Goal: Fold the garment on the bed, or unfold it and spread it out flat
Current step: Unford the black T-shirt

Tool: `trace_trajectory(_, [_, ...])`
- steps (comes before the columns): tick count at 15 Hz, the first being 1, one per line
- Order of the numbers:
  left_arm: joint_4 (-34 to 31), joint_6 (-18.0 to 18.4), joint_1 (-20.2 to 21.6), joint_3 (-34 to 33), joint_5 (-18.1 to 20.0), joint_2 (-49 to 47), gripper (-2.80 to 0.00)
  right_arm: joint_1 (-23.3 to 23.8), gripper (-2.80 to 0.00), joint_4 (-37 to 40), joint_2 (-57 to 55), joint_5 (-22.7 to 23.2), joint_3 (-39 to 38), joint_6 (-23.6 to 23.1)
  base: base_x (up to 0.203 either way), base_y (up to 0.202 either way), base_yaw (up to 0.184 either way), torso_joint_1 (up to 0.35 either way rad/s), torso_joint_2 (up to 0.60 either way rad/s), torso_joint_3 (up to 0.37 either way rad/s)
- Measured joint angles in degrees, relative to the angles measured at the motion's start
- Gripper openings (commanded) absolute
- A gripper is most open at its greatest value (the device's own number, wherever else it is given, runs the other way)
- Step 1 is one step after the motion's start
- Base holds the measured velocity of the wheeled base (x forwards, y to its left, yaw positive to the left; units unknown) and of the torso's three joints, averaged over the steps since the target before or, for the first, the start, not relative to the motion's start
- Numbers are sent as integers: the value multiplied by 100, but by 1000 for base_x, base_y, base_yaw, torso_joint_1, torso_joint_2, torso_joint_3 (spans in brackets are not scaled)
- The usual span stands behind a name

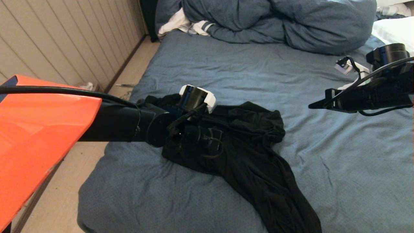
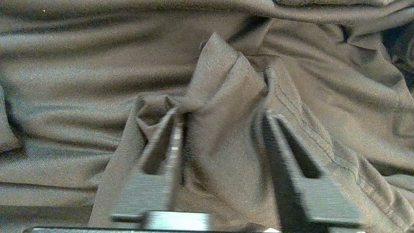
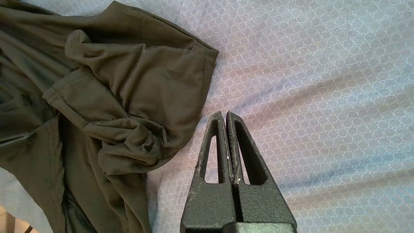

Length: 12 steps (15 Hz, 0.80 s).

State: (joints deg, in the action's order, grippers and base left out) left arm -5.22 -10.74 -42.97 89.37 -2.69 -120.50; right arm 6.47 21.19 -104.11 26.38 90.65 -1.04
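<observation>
Shirt [image 1: 245, 152] crumpled on bed [image 1: 323, 181], long axis running toward near edge. Left gripper [image 2: 220, 129] down on its near-left part, jaws astride a raised fold; grip unconfirmed. Right gripper [image 3: 224, 129] clenched, empty, beside far-right sleeve.

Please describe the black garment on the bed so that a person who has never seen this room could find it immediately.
Start from the wide bed with the wrinkled slate-blue sheet. On its near half, toward the left edge, lies the garment, a crumpled black T-shirt trailing toward the foot of the bed. It is the only black cloth there; the white cloth and the blue duvet lie bunched at the head.
</observation>
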Motion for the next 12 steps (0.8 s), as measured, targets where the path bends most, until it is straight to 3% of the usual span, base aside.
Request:
trace_trajectory(6, [2, -74, -409, -624, -357, 625, -280, 2, -280, -2, -27, 0, 39, 7, 0, 0, 0, 0, 0, 0])
trace_trajectory(12, [-9, -254, -957, -2712, -433, 2108, -280, -6, -280, 4, -27, 17, 26, 16, 0, 0, 0, 0, 0, 0])
